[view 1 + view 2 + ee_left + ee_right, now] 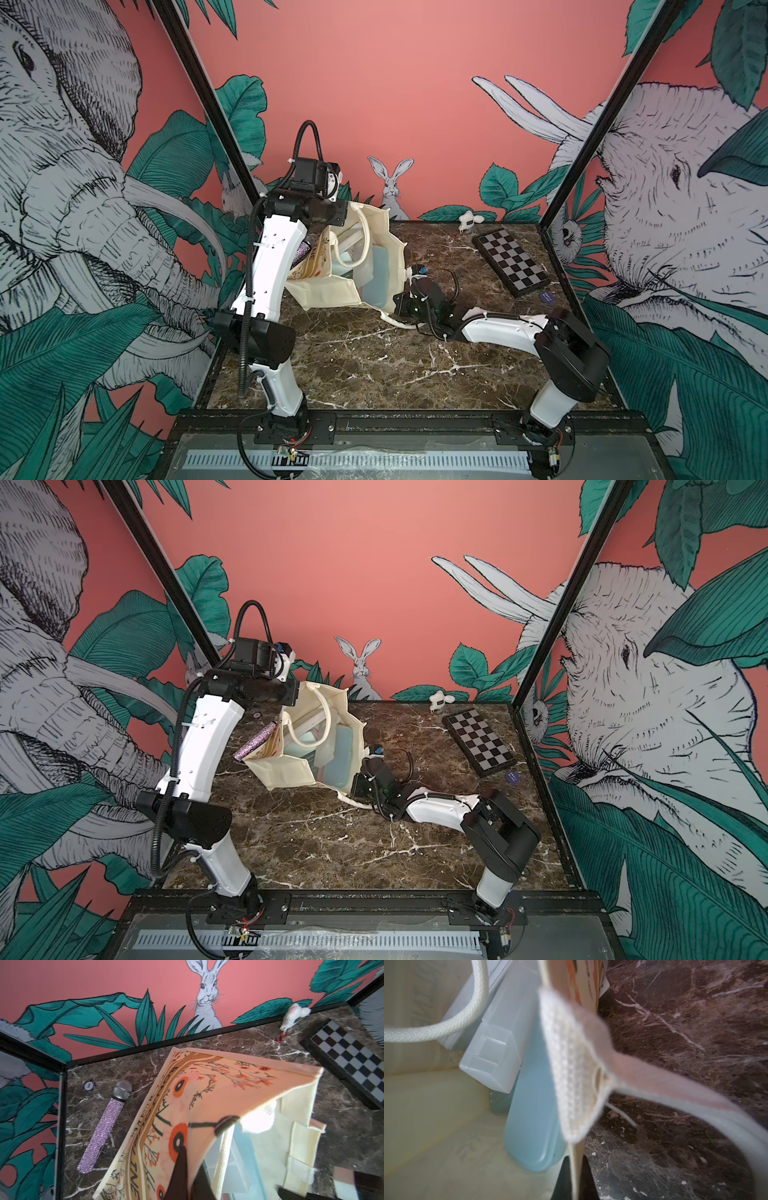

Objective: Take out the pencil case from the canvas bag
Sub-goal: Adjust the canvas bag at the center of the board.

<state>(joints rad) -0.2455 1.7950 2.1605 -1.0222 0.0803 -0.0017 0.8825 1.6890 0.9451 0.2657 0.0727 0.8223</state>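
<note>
The cream canvas bag [332, 295] [286, 775] lies tipped on the marble table, its mouth spread wide between my two grippers. My left gripper [193, 1159] is shut on the rim of the printed floral face [207, 1088]. On the opposite rim, by a handle tab [571, 1064], my right gripper [575, 1159] [409, 276] is shut on the bag wall. Inside lies a pale blue, round-cornered pencil case [529, 1115] [384, 270] [343, 750]. A translucent white box [496, 1043] rests partly on it. One loop handle [361, 249] arches over the opening.
A purple glitter microphone [99, 1132] [255, 742] lies beside the bag on the left arm's side, a poker chip [89, 1085] near it. At the back right are a chessboard [513, 262], a purple chip [545, 297] and a small white toy [467, 220].
</note>
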